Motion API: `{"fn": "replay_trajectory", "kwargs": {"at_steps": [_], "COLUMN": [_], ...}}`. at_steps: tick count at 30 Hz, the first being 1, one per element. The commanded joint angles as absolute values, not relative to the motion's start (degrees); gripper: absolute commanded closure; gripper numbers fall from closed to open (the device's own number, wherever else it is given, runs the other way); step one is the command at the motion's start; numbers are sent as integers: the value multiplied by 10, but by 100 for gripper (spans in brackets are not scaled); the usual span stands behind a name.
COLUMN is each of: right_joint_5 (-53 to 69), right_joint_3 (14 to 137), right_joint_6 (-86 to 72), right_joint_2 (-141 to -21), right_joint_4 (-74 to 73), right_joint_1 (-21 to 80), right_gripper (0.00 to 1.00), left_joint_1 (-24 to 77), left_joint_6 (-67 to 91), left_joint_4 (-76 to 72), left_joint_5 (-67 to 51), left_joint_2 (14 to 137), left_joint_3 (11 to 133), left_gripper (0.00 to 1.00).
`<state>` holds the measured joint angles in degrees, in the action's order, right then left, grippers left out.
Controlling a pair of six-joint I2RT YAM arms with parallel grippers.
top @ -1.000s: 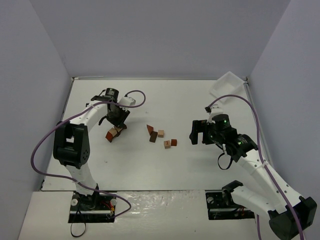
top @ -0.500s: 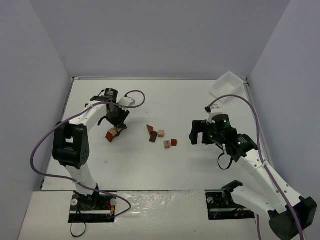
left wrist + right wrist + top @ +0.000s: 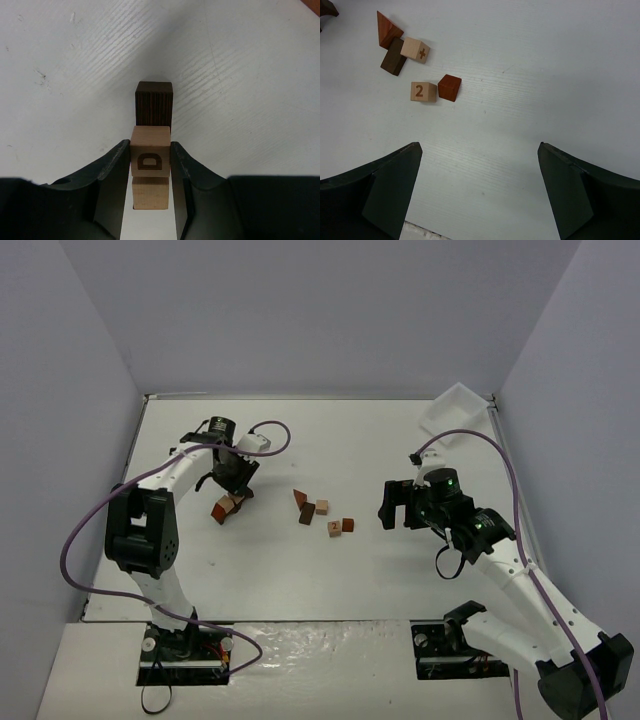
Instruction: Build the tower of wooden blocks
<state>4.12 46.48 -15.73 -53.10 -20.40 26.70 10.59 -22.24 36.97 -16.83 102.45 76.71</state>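
Desk (image 3: 300,570) is walled at 9, 12 & 3 o'clock; both arm bases sit on its 6 o'clock edge. White tray (image 3: 452,410) leans in the 1 o'clock corner, well apart from the rest. Open desk: a strip at 12 o'clock under the back wall, a band at 6 o'clock ahead of the bases, and the gap btwn the loose wood blocks (image 3: 320,512) & R jaws. L arm (image 3: 165,480) runs close along the 9 o'clock wall.

Tower (image 3: 228,507) stands at 9 o'clock of the loose group, well apart from it. L jaws are clenched on the pale D cube (image 3: 150,157), one finger per side face. D cube appears stacked directly on a second pale cube (image 3: 151,195). Dark brown block (image 3: 154,102) touches the stack's far side. Top view also shows a red-brown block (image 3: 218,510) at the cluster's 8 o'clock.

R jaws are released wide w/ nothing btwn them, at 3 o'clock of the loose group.

Loose group, R wrist view:
- Red-brown wedge (image 3: 387,29) touches a dark block (image 3: 394,56).
- That dark block touches the plus cube (image 3: 415,49).
- At their 5 o'clock, the "2" cube (image 3: 423,92) touches a red-brown cube (image 3: 449,87).
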Motion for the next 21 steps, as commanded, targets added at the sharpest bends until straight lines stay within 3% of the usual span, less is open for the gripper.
{"fn": "replay_trajectory", "kwargs": {"at_steps": [1, 15, 21], "right_joint_5": [47, 48, 48], "right_joint_3": [476, 475, 475], "right_joint_6": [-149, -149, -149], "right_joint_2": [-534, -531, -531], "right_joint_4": [-183, -182, -182], "right_joint_1": [267, 267, 267], "right_gripper": [1, 1, 1], "left_joint_1": [99, 97, 97], "left_joint_6": [-234, -233, -231], "left_joint_4": [374, 379, 380], "left_joint_5": [-174, -181, -176], "left_joint_2": [1001, 999, 998], "left_joint_3": [756, 752, 751], "left_gripper": [94, 94, 88]}}
